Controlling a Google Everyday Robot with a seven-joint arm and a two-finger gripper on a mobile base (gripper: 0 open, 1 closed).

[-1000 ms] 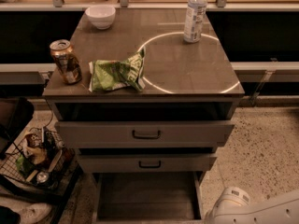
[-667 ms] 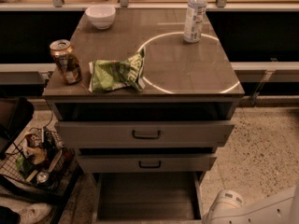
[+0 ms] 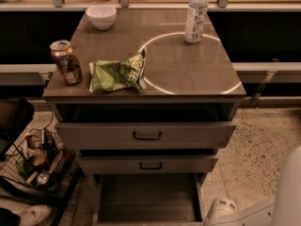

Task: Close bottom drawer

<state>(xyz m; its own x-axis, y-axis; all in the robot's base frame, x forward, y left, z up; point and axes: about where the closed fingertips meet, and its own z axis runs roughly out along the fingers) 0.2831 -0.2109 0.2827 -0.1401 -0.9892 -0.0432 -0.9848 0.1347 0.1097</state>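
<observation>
Item 1, the bottom drawer: it sits lowest in a stack of 3 in the grey cabinet and is pulled well out toward the camera, so its flat grey inside lies open to view and appears to hold nothing. Its front panel and handle lie at or below the lower edge of the view and cannot be confirmed. The drawer's mouth faces upward. Its wide axis runs left to right across the view, parallel to the 2 fronts above, and its travel axis runs from the camera back under the cabinet, so closing calls, in my judgement, for a straight push away from the camera with no sideways load. Item 2: the middle drawer and the top drawer each stand slightly proud of the carcass, with dark gaps above them, giving a stepped profile; neither belongs to the task. Item 3: a white arm segment occupies the lower right corner, just beside the open drawer's right side, a placement that fits an approach to the drawer front from low down. The gripper is out of view, presumably below the frame, and whether it is apart or together cannot be told. Item 4: the cabinet top carries a bowl, a bottle, a can and a green bag, all well clear of the drawer's path. A wire basket stands on the floor to the left, apart from the drawer
</observation>
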